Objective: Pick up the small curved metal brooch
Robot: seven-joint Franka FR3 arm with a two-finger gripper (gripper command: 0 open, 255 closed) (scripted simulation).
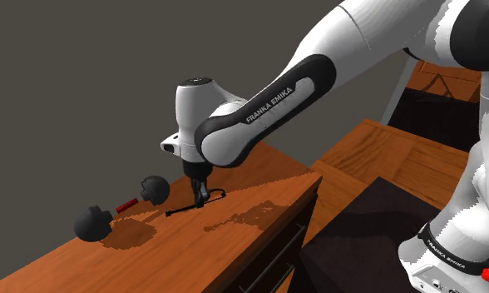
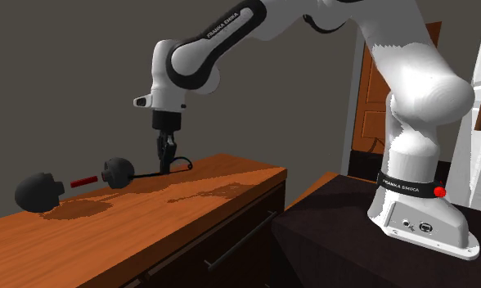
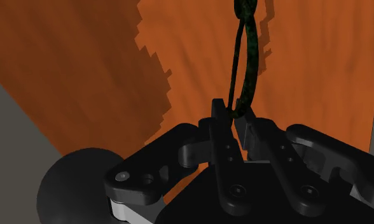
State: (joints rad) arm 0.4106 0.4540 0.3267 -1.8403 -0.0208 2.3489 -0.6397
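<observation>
The brooch [image 1: 214, 196] is a thin, dark, curved wire piece with a long pin, and it sits close over the brown wooden top [image 1: 234, 241]. My black gripper [image 1: 202, 193] points straight down and is shut on it. In the second exterior view the gripper [image 2: 165, 155] pinches the brooch [image 2: 180, 164] near the top's far edge. In the wrist view the gripper [image 3: 235, 118] clasps one end of the dark greenish loop of the brooch [image 3: 246, 57], which reaches away from the fingers over the wood. Whether the pin's tip still touches the wood I cannot tell.
A black dumbbell with a red bar [image 1: 126, 204] lies just beside the gripper, with one ball [image 1: 155, 188] close to it and the other [image 1: 93, 223] farther off. The top's front edge has drawers with a handle [image 2: 235, 241]. The dark stand [image 2: 337, 237] is beside it.
</observation>
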